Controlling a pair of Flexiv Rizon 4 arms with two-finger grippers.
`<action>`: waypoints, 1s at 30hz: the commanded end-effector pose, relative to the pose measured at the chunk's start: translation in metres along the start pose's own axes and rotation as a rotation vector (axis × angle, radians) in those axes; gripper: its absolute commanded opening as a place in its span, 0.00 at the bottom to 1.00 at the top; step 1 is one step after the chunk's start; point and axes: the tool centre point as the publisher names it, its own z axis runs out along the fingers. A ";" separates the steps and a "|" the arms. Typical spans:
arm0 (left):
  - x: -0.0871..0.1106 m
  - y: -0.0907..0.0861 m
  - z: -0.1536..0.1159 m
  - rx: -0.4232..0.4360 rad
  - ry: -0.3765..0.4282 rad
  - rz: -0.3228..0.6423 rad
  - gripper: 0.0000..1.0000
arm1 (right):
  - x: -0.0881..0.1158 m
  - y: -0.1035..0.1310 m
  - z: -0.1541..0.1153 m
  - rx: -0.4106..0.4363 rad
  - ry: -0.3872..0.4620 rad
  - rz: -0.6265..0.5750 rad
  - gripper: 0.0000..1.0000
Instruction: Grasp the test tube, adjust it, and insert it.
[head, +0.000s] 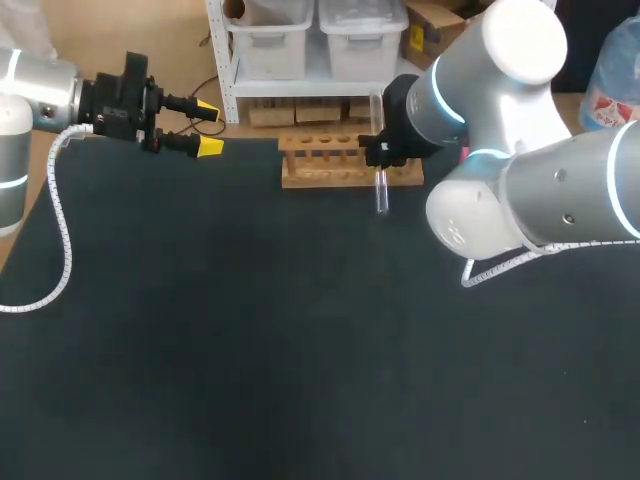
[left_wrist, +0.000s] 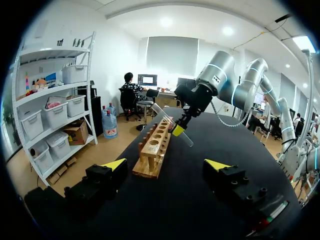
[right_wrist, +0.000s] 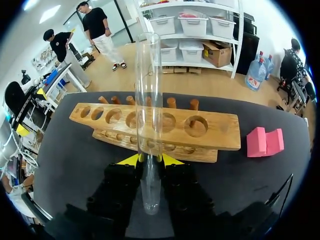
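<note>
A clear glass test tube (right_wrist: 149, 115) is pinched between the yellow fingertips of my right gripper (right_wrist: 150, 160), which is shut on it about a third of the way up from its rounded end. It is held tilted over the right part of the wooden rack (head: 330, 160), open end pointing away from the wrist. In the left wrist view the tube (left_wrist: 170, 122) slants beside the rack (left_wrist: 154, 147). My left gripper (head: 208, 126) hangs open and empty at the table's far left, well away from the rack.
A pink block (right_wrist: 265, 141) lies on the dark mat to the right of the rack. The rack's holes (right_wrist: 196, 126) hold no tubes. The mat (head: 250, 340) stretches bare in front of the rack.
</note>
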 end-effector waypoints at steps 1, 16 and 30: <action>0.001 -0.003 0.000 -0.006 -0.003 0.003 1.00 | 0.000 0.000 -0.004 0.001 -0.008 0.005 0.00; 0.001 -0.003 0.000 -0.006 -0.003 0.003 1.00 | -0.011 0.013 -0.064 0.021 -0.233 0.032 0.00; 0.001 -0.003 0.000 -0.006 -0.003 0.003 1.00 | -0.041 0.013 -0.102 0.121 -0.667 -0.059 0.00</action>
